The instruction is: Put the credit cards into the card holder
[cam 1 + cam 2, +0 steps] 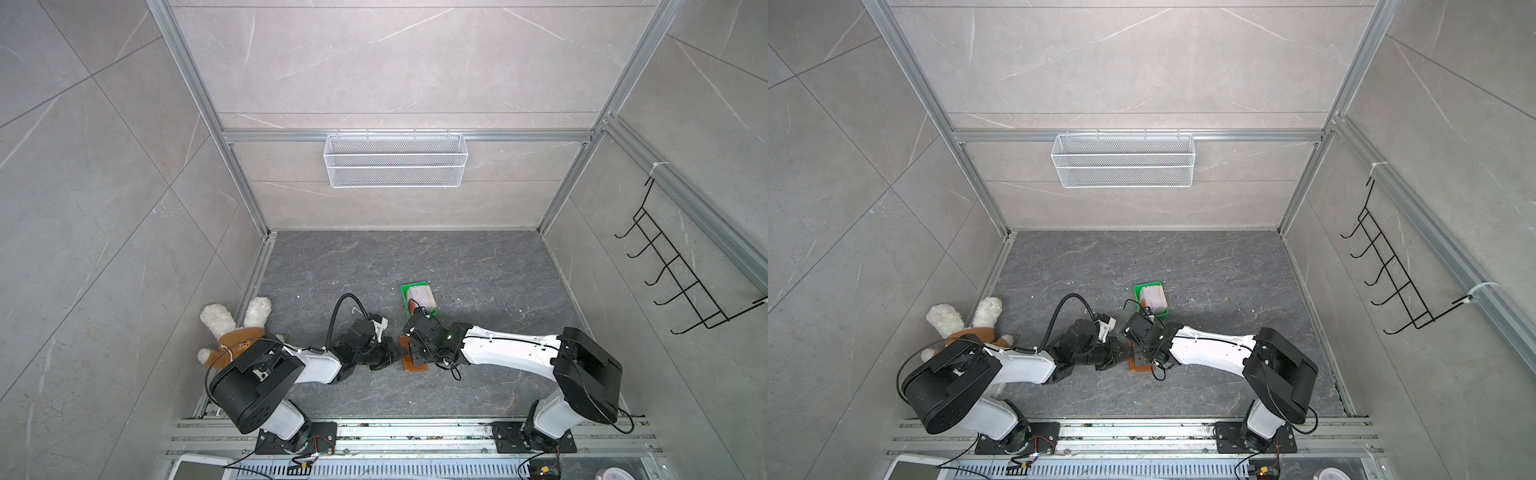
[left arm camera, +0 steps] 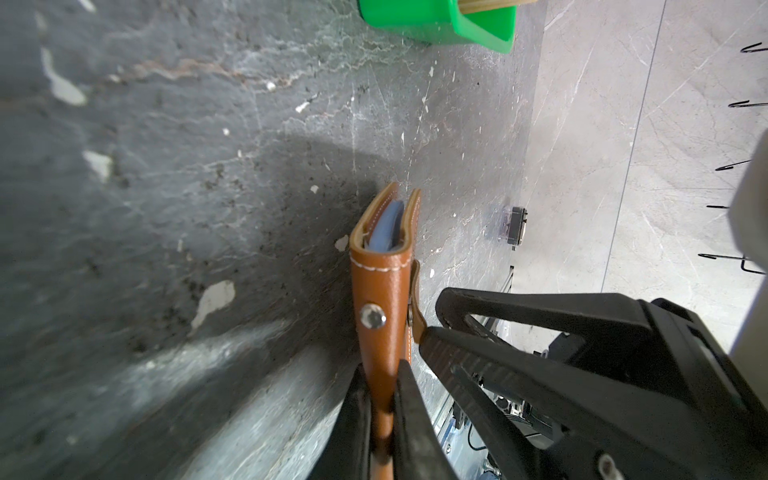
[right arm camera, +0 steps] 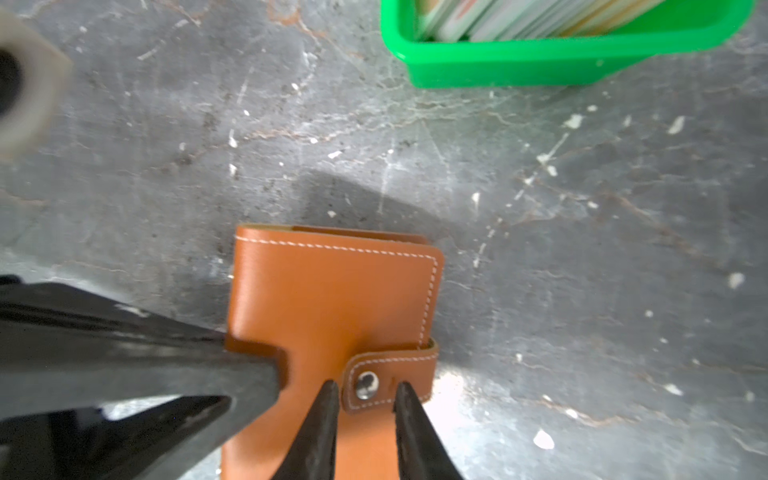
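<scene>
Currently both arms meet at the card holder (image 3: pixel 332 299), low on the table (image 3: pixel 582 199); it is closed, tan leather with white stitching; whether it lies fully flat or is tipped up a little, cannot tell.

Left gripper (image 2: pixel 381 376): fingers pressed together on the card holder's folded edge, leather pinched between them; blue lining shows at the open end beyond the tips; judged purpose is an anchor, so the card holder neither slides nor lifts when the flap is pulled.

Right gripper (image 3: pixel 365 388): jaws narrowly spread, directly over the snap tab (image 3: pixel 392 361), with the metal stud showing in the gap between the tips; one tip sits just off the tab's free end, the other over the tab; contact with the leather is not clear.

Judged step: unsnapping, to open the card holder; the narrow spread suits catching the tab's end rather than the whole cover.

Credit cards (image 3: pixel 519 16) stand on edge in a green tray (image 3: pixel 498 70), ahead of the right gripper's fingertips, past the card holder's far edge and apart from it; none in either gripper; none visibly in the card holder.

The tray sits close, probably so the right arm has a short reach once the sleeves are exposed.

Risk, as a guess: the tab slips from the tips; the card holder twists in the left pinch.
</scene>
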Tool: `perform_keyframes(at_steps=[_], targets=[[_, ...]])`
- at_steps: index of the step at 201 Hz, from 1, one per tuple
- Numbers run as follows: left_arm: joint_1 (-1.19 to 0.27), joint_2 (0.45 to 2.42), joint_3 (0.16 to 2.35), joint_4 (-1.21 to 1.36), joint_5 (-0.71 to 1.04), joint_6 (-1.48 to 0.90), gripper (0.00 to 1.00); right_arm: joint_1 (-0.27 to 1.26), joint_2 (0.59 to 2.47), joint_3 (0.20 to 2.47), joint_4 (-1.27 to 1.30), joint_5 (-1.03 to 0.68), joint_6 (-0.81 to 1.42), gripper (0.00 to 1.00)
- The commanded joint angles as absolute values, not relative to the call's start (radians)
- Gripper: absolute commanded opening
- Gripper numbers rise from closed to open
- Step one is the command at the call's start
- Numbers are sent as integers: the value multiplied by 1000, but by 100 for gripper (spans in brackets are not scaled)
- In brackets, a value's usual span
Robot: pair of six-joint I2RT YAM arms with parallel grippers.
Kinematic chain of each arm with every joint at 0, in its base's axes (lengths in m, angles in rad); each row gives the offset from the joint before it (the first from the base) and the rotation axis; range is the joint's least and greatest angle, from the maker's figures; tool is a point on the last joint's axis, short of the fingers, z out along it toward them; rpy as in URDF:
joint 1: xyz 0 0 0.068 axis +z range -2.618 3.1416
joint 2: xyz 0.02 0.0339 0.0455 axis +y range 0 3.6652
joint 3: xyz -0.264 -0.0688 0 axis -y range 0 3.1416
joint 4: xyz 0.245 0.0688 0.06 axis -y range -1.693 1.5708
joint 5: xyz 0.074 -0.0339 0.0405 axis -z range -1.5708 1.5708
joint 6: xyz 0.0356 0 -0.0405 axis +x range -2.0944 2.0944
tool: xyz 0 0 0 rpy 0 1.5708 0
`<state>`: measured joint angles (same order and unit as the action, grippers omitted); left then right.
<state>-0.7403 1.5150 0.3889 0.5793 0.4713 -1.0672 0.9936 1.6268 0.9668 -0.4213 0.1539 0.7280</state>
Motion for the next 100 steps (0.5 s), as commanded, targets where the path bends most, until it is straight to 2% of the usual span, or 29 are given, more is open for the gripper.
perform_keyframes(at_steps=[1,100], targets=[[-745,1513,416,594,463,-1037,11,989,1626,964,-403,133,707,29],[-748,1509,410,594,458,-1039,11,991,1659,955,-471,209,723,28]])
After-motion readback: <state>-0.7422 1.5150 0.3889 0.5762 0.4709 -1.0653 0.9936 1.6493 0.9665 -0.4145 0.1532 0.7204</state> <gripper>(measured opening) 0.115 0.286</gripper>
